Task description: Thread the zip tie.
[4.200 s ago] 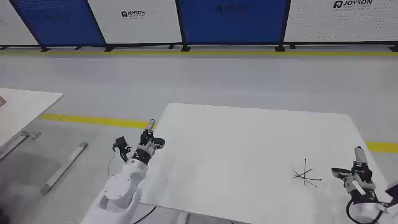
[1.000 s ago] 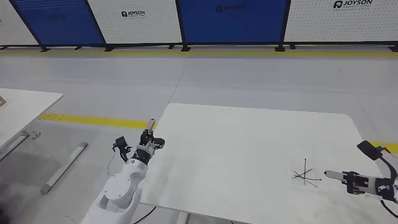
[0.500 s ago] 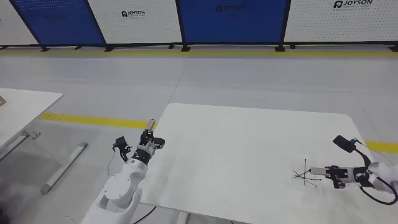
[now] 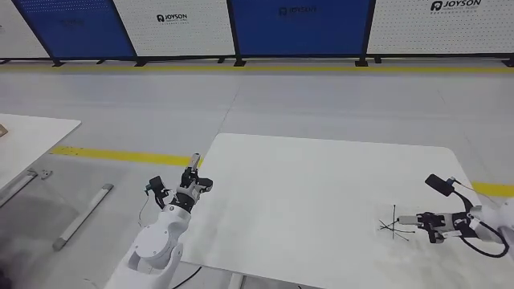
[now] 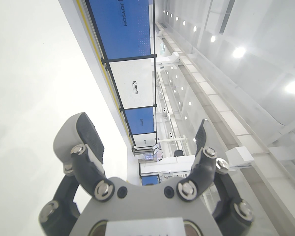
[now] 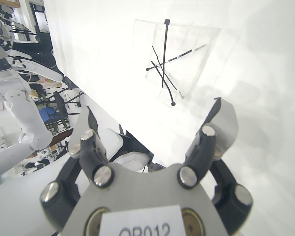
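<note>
The zip ties [image 6: 163, 62] are black and lie in a small loose pile, crossing one another like dropped sticks, just ahead of the right gripper [image 6: 153, 114]. None of them is threaded; each strap lies open with its square head at one end. They rest on a clear flat sheet [image 6: 199, 50], which sits on the white table [image 6: 100, 25].

The right gripper's fingers are spread wide with nothing between them. From above, its tip [image 4: 407, 221] sits just beside the pile [image 4: 393, 226], well above the table [image 4: 321, 193] and pointing at the ties from the side. No fingertip touches a strap; from the wrist, the ties look apart from the fingers.

The left gripper [image 5: 145, 133] is well apart from the ties, at the opposite edge of the table [image 4: 194, 164]. Its fingers are also spread and hold nothing, and they point up and away toward the room.

Beyond both grippers, past the far edge of the table, a yellow line [image 4: 120, 156] runs across the grey floor. Farther back stands a row of blue and white panels [image 4: 301, 12].
</note>
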